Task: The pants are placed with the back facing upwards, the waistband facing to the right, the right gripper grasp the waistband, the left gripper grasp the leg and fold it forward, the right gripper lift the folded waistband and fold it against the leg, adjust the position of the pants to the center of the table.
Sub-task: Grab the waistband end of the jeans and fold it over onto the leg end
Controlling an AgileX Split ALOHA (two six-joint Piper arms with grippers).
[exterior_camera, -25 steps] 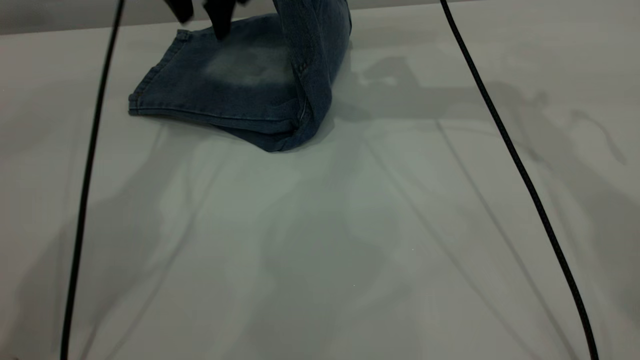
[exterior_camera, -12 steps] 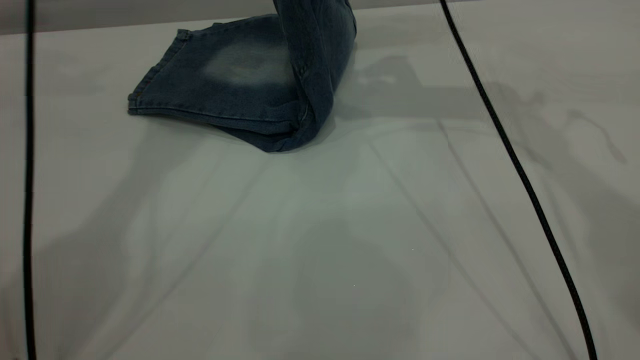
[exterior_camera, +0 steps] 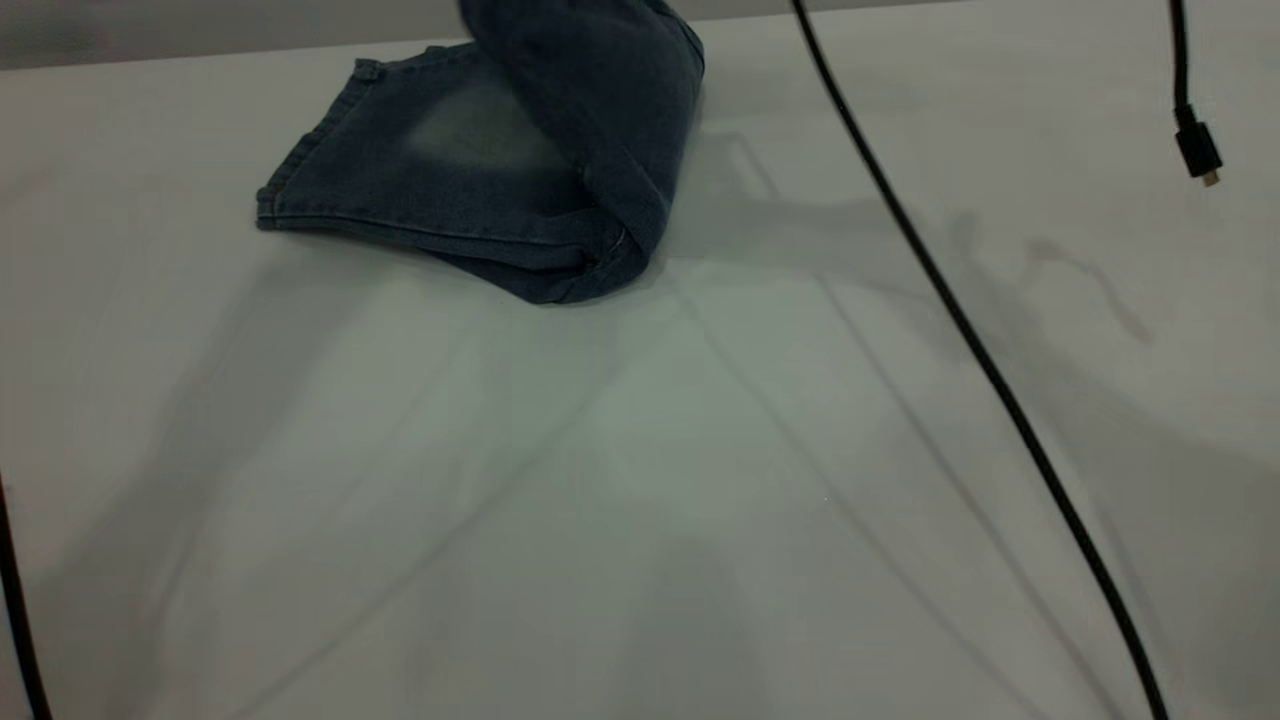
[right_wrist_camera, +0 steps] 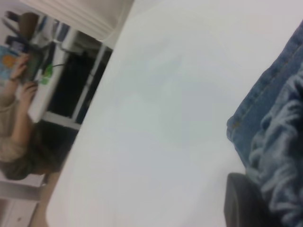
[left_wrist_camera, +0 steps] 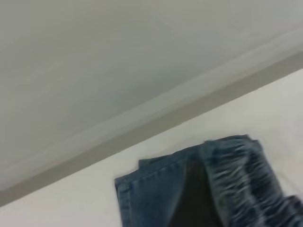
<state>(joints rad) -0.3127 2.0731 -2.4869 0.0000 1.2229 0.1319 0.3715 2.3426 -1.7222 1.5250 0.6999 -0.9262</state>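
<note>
Since a moment ago, the raised waistband (exterior_camera: 590,60) leans left over the flat leg (exterior_camera: 420,170); right gripper (right_wrist_camera: 244,201) seemingly clamps it.

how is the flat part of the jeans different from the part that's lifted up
The flat part of the jeans lies spread on the table, its hem toward the left; the lifted part rises over it and runs out of the top of the exterior view. The flat part shows a pale faded patch; the lifted part looks evenly dark there. Both are the same blue denim, joined at a fold along the right side.
</note>
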